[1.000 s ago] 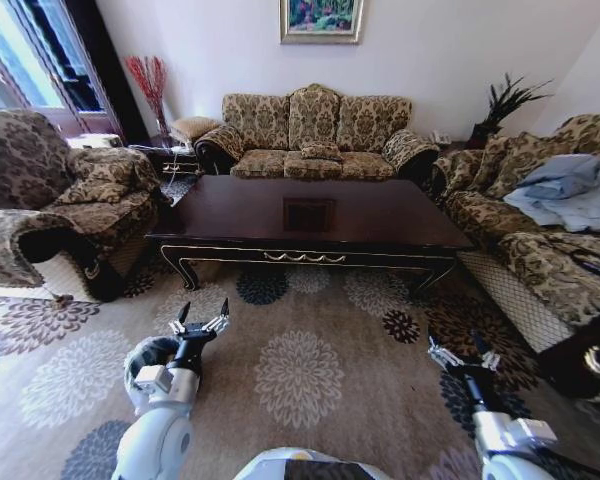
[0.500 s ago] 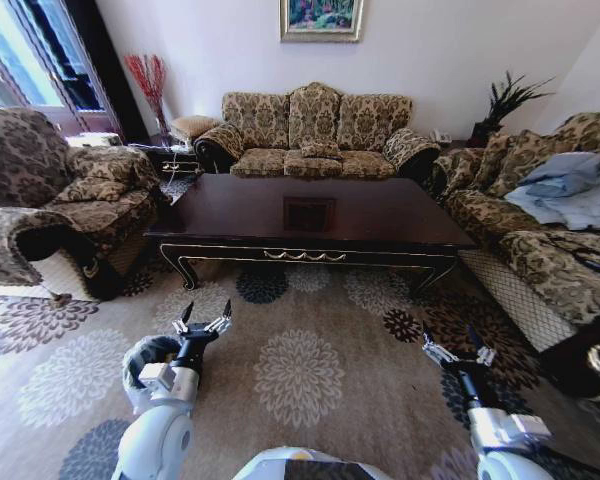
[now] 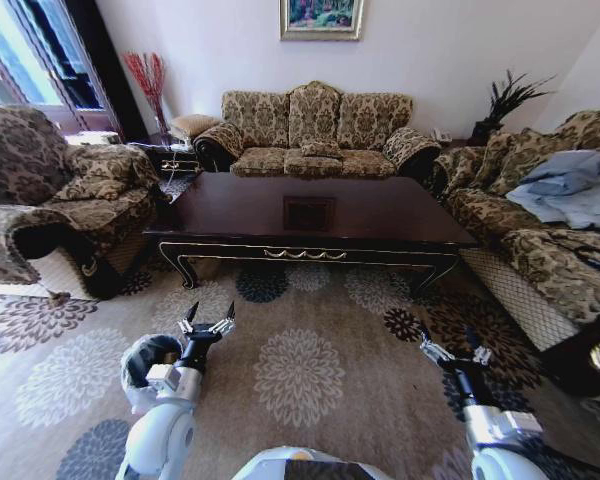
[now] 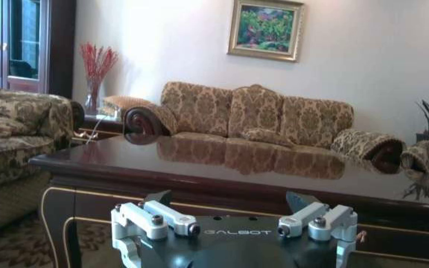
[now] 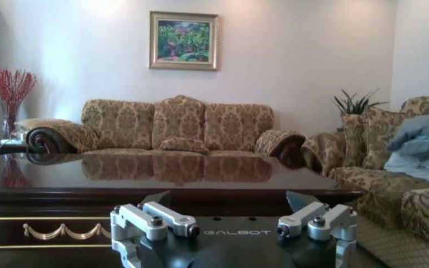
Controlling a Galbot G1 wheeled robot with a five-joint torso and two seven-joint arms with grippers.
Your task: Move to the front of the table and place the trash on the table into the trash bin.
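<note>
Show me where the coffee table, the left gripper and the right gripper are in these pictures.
table point(image 3: 240, 215), head view, on the bare glossy top left of the centre panel.
left gripper point(image 3: 209, 320), head view, midway between its open fingertips.
right gripper point(image 3: 450, 346), head view, midway between its open fingertips.

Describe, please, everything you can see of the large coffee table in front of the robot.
The table is a large rectangular coffee table of glossy dark red-brown wood whose top mirrors the sofa behind. A square panel is set into its centre. Its apron carries gold trim with a scalloped ornament, and its carved legs curve outward. It stands level on the patterned carpet, between sofas on three sides. Neither gripper touches it.
</note>
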